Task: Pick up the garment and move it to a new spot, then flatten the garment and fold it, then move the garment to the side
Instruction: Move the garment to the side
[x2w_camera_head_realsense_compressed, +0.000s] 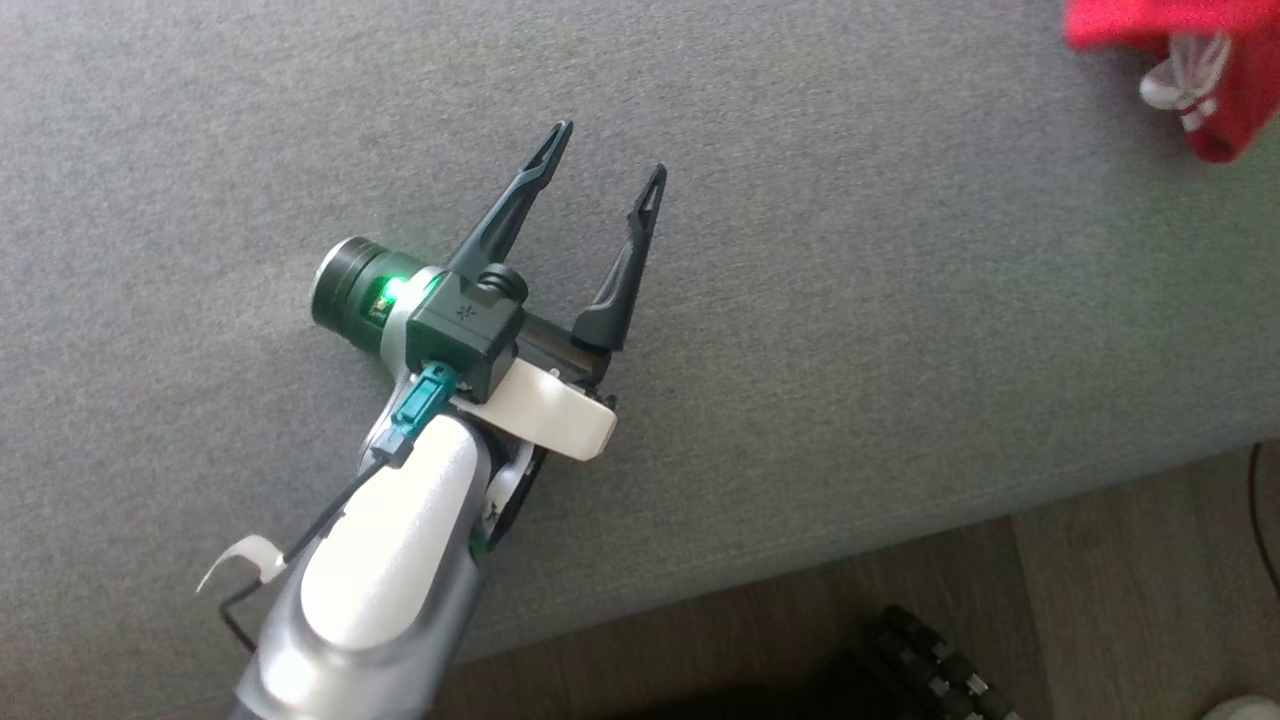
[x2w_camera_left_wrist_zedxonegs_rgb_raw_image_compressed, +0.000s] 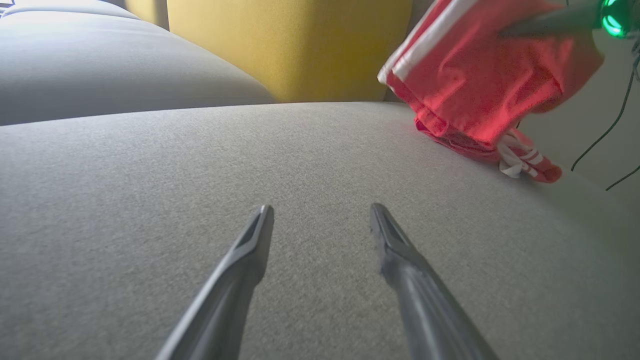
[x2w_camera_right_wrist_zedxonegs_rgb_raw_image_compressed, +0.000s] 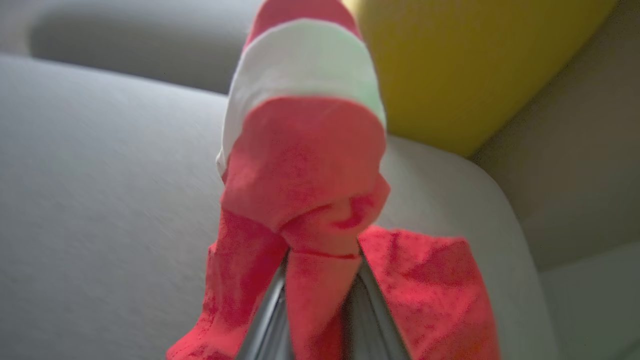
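While the right gripper (x2w_camera_right_wrist_zedxonegs_rgb_raw_image_compressed: 322, 280) is pinching a fold of the red garment (x2w_camera_right_wrist_zedxonegs_rgb_raw_image_compressed: 305, 165) between nearly closed fingers, the cloth is bunching up just ahead of its fingertips. A white stripe (x2w_camera_right_wrist_zedxonegs_rgb_raw_image_compressed: 300, 60) is showing beyond the red bulge, and loose flaps are hanging down on either side of the fingers toward the grey sofa seat (x2w_camera_right_wrist_zedxonegs_rgb_raw_image_compressed: 100, 200).

This looks like the carry to a new spot. To do it well, the right arm is probably needing enough height for the trailing hem to clear the seat, and a slow, steady travel, since only a narrow fold seems to be in the grip and could slip. Setting the cloth down on open seat within reach of both grippers would ease the flattening.

The left gripper (x2w_camera_left_wrist_zedxonegs_rgb_raw_image_compressed: 321, 207) is standing wide open, holding nothing, and is hovering over bare seat. From it, the garment (x2w_camera_left_wrist_zedxonegs_rgb_raw_image_compressed: 480, 85) is hanging ahead and off to the right, well apart, with its lowest edge and white drawstring (x2w_camera_left_wrist_zedxonegs_rgb_raw_image_compressed: 515, 160) seemingly touching the seat, and a yellow cushion (x2w_camera_left_wrist_zedxonegs_rgb_raw_image_compressed: 290, 45) is standing farther ahead.
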